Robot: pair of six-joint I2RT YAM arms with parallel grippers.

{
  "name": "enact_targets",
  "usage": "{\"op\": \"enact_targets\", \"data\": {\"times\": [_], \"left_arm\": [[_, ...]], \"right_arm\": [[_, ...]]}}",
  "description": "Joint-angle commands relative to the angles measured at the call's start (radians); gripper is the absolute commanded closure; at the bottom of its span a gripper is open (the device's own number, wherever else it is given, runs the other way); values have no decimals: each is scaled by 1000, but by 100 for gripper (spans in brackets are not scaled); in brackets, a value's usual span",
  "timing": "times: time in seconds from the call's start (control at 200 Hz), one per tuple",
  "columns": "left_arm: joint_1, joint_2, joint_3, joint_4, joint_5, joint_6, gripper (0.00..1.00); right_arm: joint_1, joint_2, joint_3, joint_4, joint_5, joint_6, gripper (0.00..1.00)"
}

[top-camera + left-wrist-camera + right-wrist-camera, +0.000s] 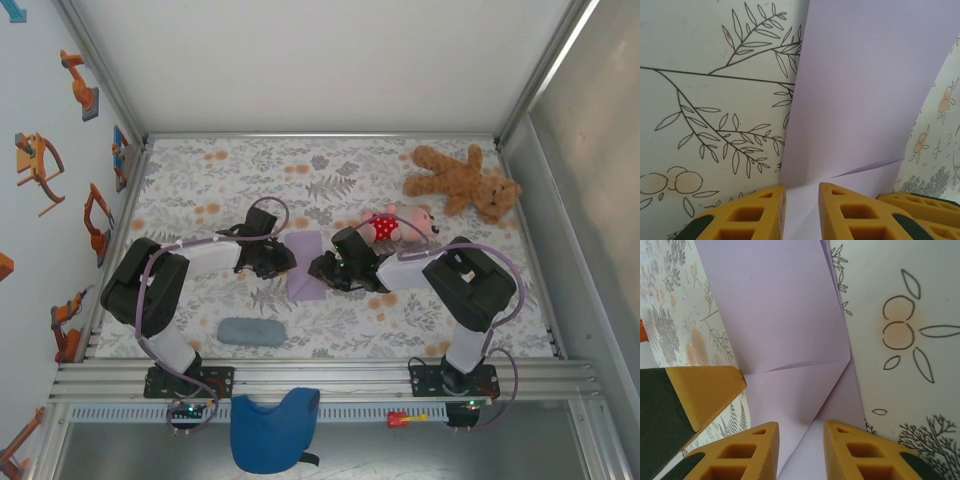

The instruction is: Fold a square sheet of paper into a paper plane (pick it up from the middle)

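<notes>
Square sheet of paper (306, 264) lies mid-tabletop (430, 310). It is folded to a narrow oblong, flat on the floral cover as far as the top view tells. Its long axis runs away from the arm bases, slightly tilted.

Left tool (272, 262) sits at the paper's left long edge. Right tool (336, 270) sits at the right long edge, opposite it across the short axis. Both arms equally near, neither favoured.

Left wrist view: jaws stand a narrow gap apart, lavender paper showing through the gap, nothing clamped. Right wrist view: same narrow gap, a creased flap just ahead of the fingers (865, 455), no grip seen. Whether the fingertips press the sheet or hang just above it, cannot tell.

Judgement: the coming move turns on the short axis. The paper lies inward from each tool, so either would work toward the centre line.
</notes>
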Motion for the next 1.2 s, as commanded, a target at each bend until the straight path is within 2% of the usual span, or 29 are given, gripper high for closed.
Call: {"op": "enact_targets", "data": {"times": [0.0,0.456,0.927,1.027,1.197], "left_arm": [[3,18,-25,-18,-8,-13,76],[3,-5,-22,-34,-14,-14,76],[10,-100,-17,-41,-16,-21,74],[24,-153,-31,-42,-23,-30,69],[64,-290,-90,-35,-40,-63,55]], "right_arm": [[6,28,15,26,5,18,73],[6,26,-29,157,-4,67,78],[6,61,-25,203,-4,67,91],[4,48,-25,203,0,53,100],[-10,-32,-22,196,17,-52,100]]}}
